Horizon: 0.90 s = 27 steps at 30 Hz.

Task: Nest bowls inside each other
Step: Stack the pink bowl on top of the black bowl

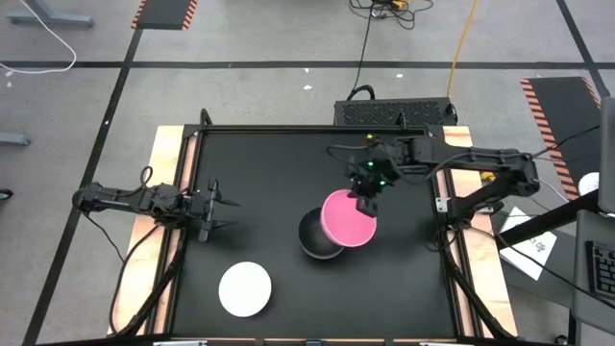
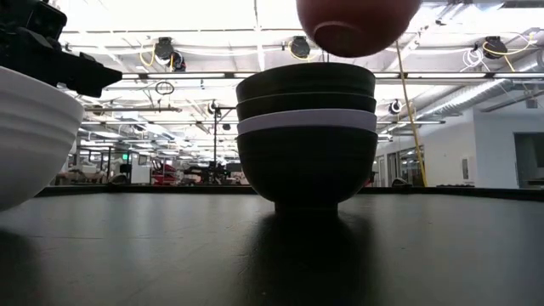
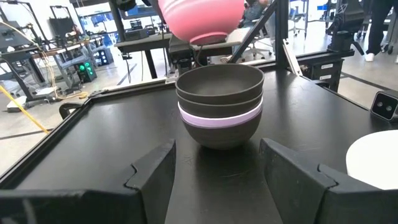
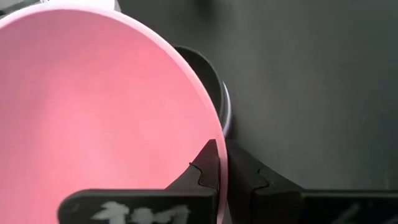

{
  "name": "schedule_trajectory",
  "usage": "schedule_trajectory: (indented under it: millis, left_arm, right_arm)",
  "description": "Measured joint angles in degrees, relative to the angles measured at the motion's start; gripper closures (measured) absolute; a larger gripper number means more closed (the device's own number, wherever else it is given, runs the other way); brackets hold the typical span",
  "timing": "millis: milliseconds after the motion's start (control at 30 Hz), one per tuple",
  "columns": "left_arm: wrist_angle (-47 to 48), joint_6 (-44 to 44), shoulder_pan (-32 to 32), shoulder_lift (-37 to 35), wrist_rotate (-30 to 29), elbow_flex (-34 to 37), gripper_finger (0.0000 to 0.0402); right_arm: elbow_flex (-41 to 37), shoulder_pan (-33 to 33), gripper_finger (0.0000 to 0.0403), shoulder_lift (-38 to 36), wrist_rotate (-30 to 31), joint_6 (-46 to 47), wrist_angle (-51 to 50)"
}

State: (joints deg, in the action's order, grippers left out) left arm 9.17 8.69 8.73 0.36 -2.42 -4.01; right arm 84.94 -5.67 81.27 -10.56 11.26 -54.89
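Pink bowl (image 1: 348,217), held by the right gripper (image 1: 368,204) above the stack of nested bowls (image 1: 317,238) near the middle of the black table (image 1: 269,163). In the right wrist view the two dark fingers (image 4: 211,168) are closed on the rim of the pink bowl (image 4: 93,106), one inside the rim and one outside, with the bowl's open side facing the camera. The high view shows the pink bowl lying off-centre over the stack, overlapping its far right part and leaving the near left part of the stack uncovered.

In the low view the underside of the pink bowl (image 2: 357,24) hangs clear of the stack (image 2: 306,136), not touching the topmost bowl and shifted to one side of it. The stack stands upright on the table (image 2: 425,255) and consists of a black bowl at the bottom, a lavender bowl (image 2: 306,121) seated in it with only its rim band showing, and two more black bowls nested above. The left wrist view gives the same order, with the lavender band (image 3: 221,118) between dark rims and the pink bowl (image 3: 202,18) raised above and behind.

White bowl (image 1: 244,288), standing alone near the front edge of the table, well apart from the stack.

Left gripper (image 1: 219,210), at the left side of the table, fingers spread wide and holding nothing; it points toward the stack.
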Motion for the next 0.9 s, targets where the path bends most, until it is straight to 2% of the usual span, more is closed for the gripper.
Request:
schedule_trajectory:
  millis: [333,467,900]
  left_arm:
    - [0.0,0.0,0.0,0.0,0.0,0.0,0.0167]
    - [0.0,0.1,0.0,0.0,0.0,0.0,0.0167]
    - [0.0,0.4,0.0,0.0,0.0,0.0,0.0167]
  right_arm:
    - [6.0,-0.3,0.0403,8.2,-2.1,-3.5,-0.2]
    - [9.1,-0.3,0.0403,11.7,-4.7,-5.0,-1.0]
    - [15.1,-0.3,0.0403,21.3,-4.6,-7.5,-5.3]
